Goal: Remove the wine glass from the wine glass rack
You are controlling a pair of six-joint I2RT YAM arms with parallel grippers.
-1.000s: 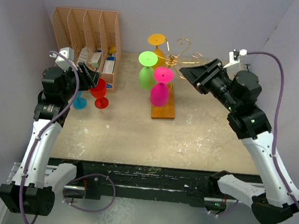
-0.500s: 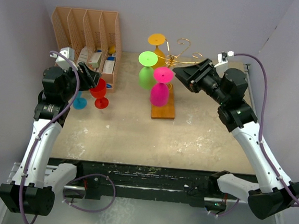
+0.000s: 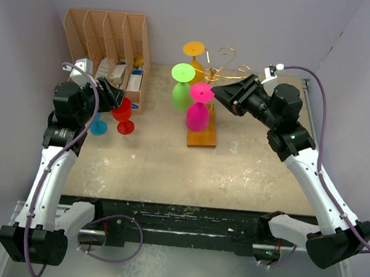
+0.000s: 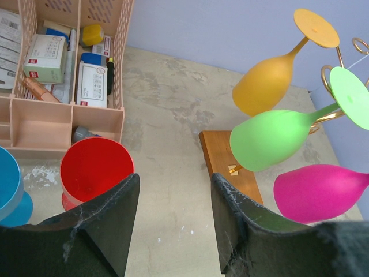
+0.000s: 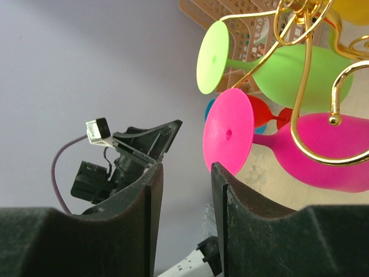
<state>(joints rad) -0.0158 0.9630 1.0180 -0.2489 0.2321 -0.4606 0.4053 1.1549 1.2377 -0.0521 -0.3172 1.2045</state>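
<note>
From above, the pink wine glass (image 3: 197,115) hung foot-up on the gold wine glass rack (image 3: 225,67), whose wooden base stood on the bench (image 3: 156,168). The right gripper (image 3: 217,92) was level with the glass's foot and just beside it, on its right. It was clearly the nearer arm. The left gripper (image 3: 114,97) hovered well apart, over a red glass (image 3: 124,112).

The left wrist camera showed its fingers spread with nothing between them. The pink wine glass (image 4: 320,193) lay far to the right, beyond the rack's base and below a green glass (image 4: 271,138).

The right wrist camera showed the right gripper (image 5: 185,167) parted and empty. The pink foot disc (image 5: 228,135) stood at a slant just outside one finger, and the stem ran away from it toward the bowl, threaded through the gold wire (image 5: 304,86). The grasp would likely call for a small sideways shift to bring the stem between the fingers.
</note>
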